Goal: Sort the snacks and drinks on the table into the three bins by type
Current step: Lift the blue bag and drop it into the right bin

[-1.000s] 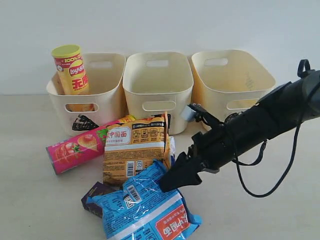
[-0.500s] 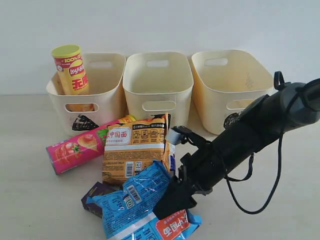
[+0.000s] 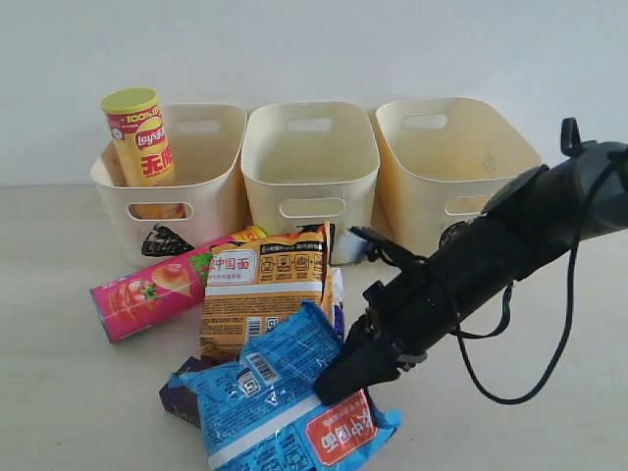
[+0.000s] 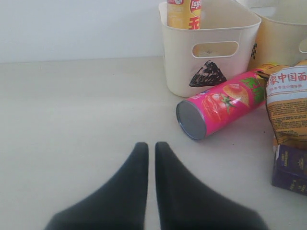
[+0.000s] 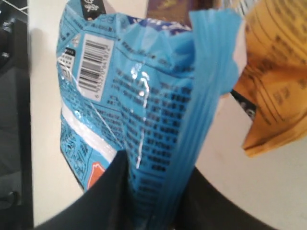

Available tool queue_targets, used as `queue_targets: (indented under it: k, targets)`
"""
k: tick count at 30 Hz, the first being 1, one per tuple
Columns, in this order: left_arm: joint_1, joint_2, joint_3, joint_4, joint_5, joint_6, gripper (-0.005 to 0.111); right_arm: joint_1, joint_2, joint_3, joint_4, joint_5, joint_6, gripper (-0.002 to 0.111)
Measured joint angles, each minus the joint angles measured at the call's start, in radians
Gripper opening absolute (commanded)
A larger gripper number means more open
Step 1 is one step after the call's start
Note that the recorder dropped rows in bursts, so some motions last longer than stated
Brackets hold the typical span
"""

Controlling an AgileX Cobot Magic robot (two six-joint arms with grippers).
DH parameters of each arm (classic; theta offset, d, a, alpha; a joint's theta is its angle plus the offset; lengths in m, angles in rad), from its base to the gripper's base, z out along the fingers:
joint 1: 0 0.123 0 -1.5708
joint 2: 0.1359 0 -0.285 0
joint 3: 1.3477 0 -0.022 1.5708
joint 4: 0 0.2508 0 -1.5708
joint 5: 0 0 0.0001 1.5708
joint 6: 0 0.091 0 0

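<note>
Right gripper (image 3: pixel 340 377) pinches the blue noodle packet (image 3: pixel 265 397) at its right edge, beside the orange packet (image 3: pixel 263 294); left gripper (image 4: pixel 151 148) is pressed together.

A plain white wall (image 3: pixel 314 49) runs across the far side, meeting a pale beige table (image 3: pixel 59 392) with faint wood grain under soft, even light that casts only faint shadows.
</note>
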Motion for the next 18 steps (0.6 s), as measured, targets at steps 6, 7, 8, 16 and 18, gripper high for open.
queue_targets:
  k: [6,7,8,16,18]
  targets:
    - [0.000,0.000,0.000,0.000,0.000,0.000,0.004,-0.022,-0.106,0.000,0.000,0.047,0.008,0.000]
    - [0.000,0.000,0.000,0.000,0.000,0.000,0.004,-0.029,-0.124,0.000,0.000,0.049,0.008,0.000]
    - [0.000,0.000,0.000,0.000,0.000,0.000,0.004,-0.038,-0.142,0.000,0.000,0.051,0.010,0.000]
    - [0.000,0.000,0.000,0.000,0.000,0.000,0.004,-0.206,-0.285,0.000,0.111,-0.077,0.097,0.000]
    - [0.000,0.000,0.000,0.000,0.000,0.000,0.004,-0.259,-0.312,0.000,0.163,-0.158,0.132,0.000]
